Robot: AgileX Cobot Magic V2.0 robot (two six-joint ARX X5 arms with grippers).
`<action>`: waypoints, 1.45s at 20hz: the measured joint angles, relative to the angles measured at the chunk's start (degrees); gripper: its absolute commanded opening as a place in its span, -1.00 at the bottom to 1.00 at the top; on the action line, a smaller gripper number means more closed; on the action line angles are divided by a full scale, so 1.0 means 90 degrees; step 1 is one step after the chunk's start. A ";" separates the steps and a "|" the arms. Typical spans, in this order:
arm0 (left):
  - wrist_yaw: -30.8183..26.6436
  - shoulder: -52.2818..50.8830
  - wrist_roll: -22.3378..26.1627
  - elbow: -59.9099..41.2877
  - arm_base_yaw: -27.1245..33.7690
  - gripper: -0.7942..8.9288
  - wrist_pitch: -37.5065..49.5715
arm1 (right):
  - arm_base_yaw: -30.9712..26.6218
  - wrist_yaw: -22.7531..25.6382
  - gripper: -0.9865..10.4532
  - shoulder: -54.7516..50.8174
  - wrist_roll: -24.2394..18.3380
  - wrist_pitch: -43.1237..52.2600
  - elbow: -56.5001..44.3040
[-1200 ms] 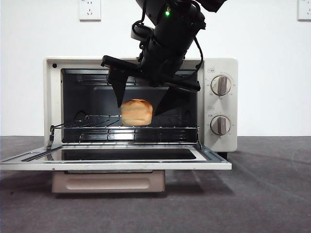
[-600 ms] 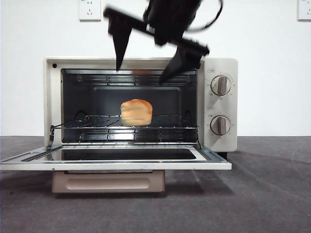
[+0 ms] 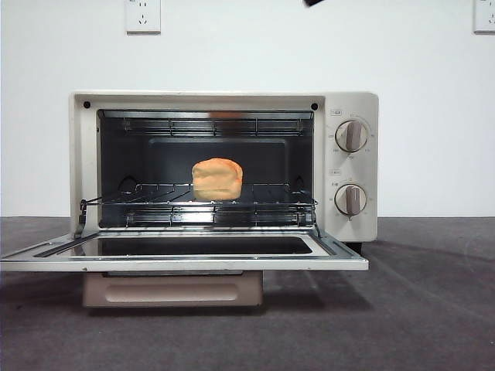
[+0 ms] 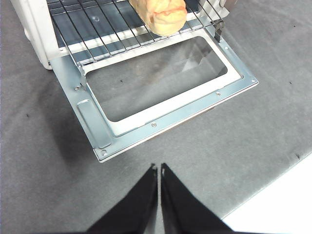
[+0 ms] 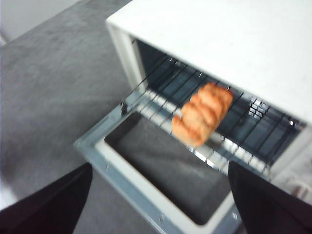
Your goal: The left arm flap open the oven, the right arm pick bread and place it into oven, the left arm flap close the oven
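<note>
On wire rack (image 3: 232, 207) inside oven (image 3: 352, 166): one bread (image 3: 217, 178); on oven's right front panel: two knobs (image 3: 352, 136).

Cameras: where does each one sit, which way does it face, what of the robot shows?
Front view: low, level with the table, facing the open oven; only a black arm tip at the top edge.
Left wrist view: above, looking down on the oven door; left gripper shut.
Right wrist view: high, angled down at the oven top; right gripper open.
All three share the bread on the rack.
</note>
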 measured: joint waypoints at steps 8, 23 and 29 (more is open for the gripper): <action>0.0000 0.0000 0.0000 0.0000 0.0000 -0.80 0.0061 | 0.0000 -0.0583 -0.07 -0.2200 -0.0063 0.0151 -0.1979; -0.0002 0.0002 -0.0656 -0.1161 0.0619 -0.81 0.2076 | 0.0002 -0.0692 -0.07 -0.2703 -0.0066 -0.0131 -0.2149; 0.0823 0.0641 -0.0984 -0.1962 0.1970 -0.81 0.3196 | 0.0002 -0.0709 -0.07 -0.2703 -0.0066 -0.0333 -0.2149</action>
